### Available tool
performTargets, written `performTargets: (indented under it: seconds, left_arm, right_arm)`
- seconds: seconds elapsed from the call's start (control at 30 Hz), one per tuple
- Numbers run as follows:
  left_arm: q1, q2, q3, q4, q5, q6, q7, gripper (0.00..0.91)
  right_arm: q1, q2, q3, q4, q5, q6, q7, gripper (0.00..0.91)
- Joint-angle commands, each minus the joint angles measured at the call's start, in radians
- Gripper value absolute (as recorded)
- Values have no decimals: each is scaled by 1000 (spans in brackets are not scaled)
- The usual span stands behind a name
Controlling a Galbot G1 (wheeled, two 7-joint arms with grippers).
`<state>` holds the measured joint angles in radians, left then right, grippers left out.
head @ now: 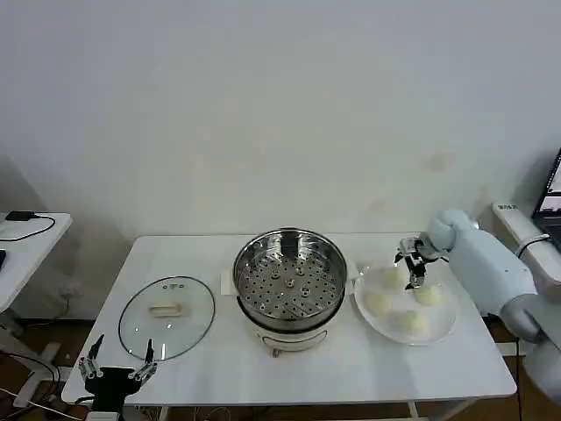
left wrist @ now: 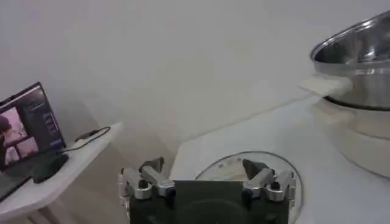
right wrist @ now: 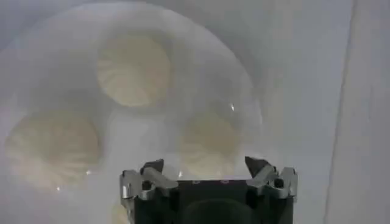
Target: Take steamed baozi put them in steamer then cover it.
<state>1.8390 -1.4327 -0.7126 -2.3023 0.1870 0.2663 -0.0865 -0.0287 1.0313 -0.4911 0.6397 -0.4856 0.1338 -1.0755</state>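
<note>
Head view: right tool (head: 410, 267), fingers spread wide, is hovering just above the four steamed baozi (head: 429, 295) sitting on the white plate (head: 447, 326). Steamer (head: 290, 286) is standing mid-desk (head: 351, 368) with only its perforated tray inside. Cover (head: 166, 316) is lying flat beside it, and the left tool (head: 117, 360), also spread wide, is idling at the desk's near edge.

You're looking at a smooth, pale blue-white right arm (head: 491, 267) with rounded joint housings. Your right gripper (head: 410, 266) has a black body, silver knuckles with round screws and dark pointed fingertips (right wrist: 152, 165). Your left gripper (head: 117, 363) is built the same.
</note>
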Motion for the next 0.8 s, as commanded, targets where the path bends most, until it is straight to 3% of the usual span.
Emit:
performTargets:
  seconds: [0.03, 0.27, 0.43, 0.57, 0.8]
  left_arm:
    - [-1, 0, 0, 0, 0, -2, -1, 907]
    - [-2, -1, 4, 1, 0, -5, -1, 907]
    - [3, -3, 7, -3, 0, -8, -3, 907]
    - [6, -4, 8, -5, 1, -9, -4, 907]
    - [9, -7, 13, -10, 2, -10, -5, 907]
  right_arm:
    - [10, 42, -6, -71, -20, 0, 2, 816]
    - [4, 54, -1, -84, -32, 4, 10, 736]
    - [5, 53, -2, -80, -32, 5, 17, 615]
    - [5, 48, 0, -72, -30, 7, 18, 574]
    - [6, 17, -2, -29, -17, 7, 21, 584]
